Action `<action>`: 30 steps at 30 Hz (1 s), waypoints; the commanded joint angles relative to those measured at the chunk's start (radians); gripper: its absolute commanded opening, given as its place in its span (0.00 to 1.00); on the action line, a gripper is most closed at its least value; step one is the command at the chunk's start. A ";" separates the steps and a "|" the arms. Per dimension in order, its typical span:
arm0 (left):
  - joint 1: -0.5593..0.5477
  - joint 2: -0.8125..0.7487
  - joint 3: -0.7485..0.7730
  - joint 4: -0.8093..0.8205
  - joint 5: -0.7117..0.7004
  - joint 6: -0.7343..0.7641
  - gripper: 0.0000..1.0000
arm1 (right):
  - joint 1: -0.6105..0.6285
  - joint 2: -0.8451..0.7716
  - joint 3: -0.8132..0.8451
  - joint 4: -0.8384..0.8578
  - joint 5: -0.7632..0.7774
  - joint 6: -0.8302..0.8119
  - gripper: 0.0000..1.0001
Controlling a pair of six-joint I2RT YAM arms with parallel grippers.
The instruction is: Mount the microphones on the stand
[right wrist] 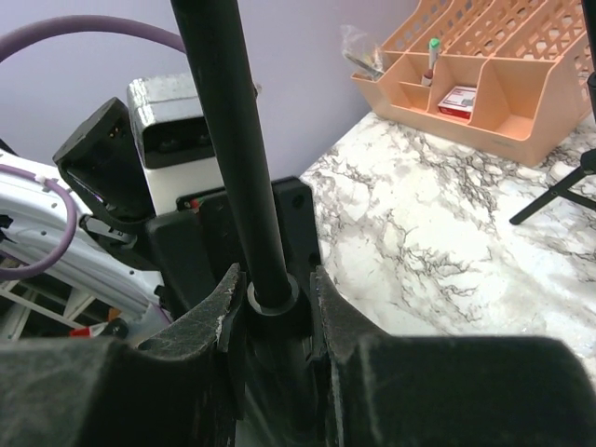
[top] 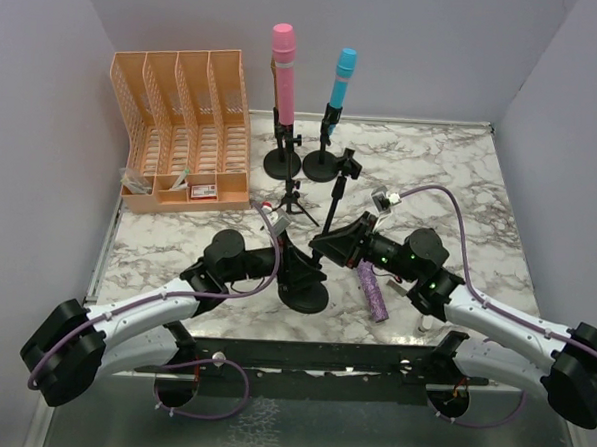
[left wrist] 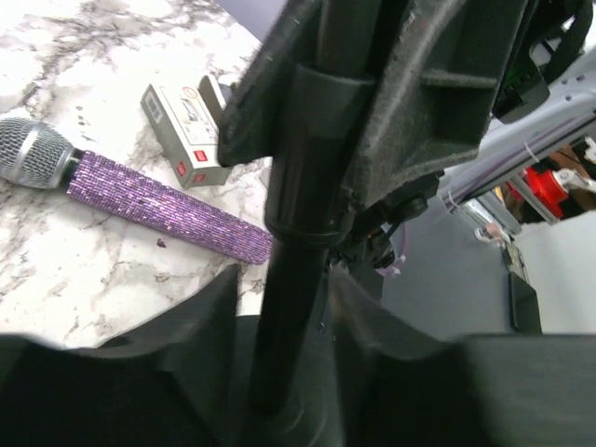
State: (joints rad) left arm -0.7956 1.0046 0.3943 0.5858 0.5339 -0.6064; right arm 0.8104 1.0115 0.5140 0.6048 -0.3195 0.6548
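Two grippers meet on one black round-based microphone stand (top: 308, 294) at the near middle of the white marbled bench (top: 451, 181). The right gripper (right wrist: 273, 287) is pressed together on the stand's pole, its fingers tight against a collar. The left gripper (left wrist: 284, 279) has the same pole between its fingers, below the right gripper's hold; whether they press on it I cannot tell.

Just right of the base, the glittery purple microphone with a silver mesh head (top: 373, 291) lies flat on the bench, with a small white-and-red box (left wrist: 186, 130) beside it. Farther back, the pink microphone (top: 283, 57) and the cyan blue microphone (top: 343, 76) each sit upright in their own black stand, tripod-legged for the pink and round-based for the blue, pink on the left.

At the far left stands a peach mesh file organizer (top: 184, 107). In its front tray, one compartment holds a small red-and-white box (top: 203, 190), the next a green-capped marker (right wrist: 432, 51), and the left end holds clear plastic wrapping (top: 136, 180).
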 commanded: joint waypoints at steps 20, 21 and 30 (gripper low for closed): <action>-0.021 -0.154 0.106 0.077 0.226 -0.018 0.00 | -0.002 0.026 0.088 0.257 -0.345 0.037 0.57; -0.022 -0.157 0.111 0.077 0.235 -0.018 0.00 | -0.002 0.023 0.092 0.270 -0.360 0.042 0.55; -0.021 -0.129 0.128 0.063 0.038 -0.007 0.00 | -0.002 -0.017 0.059 0.401 -0.435 0.175 0.50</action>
State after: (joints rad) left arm -0.8177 0.8635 0.4843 0.6029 0.6987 -0.6106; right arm 0.8093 1.0328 0.5949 0.8894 -0.6868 0.7544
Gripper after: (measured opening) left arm 0.163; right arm 0.507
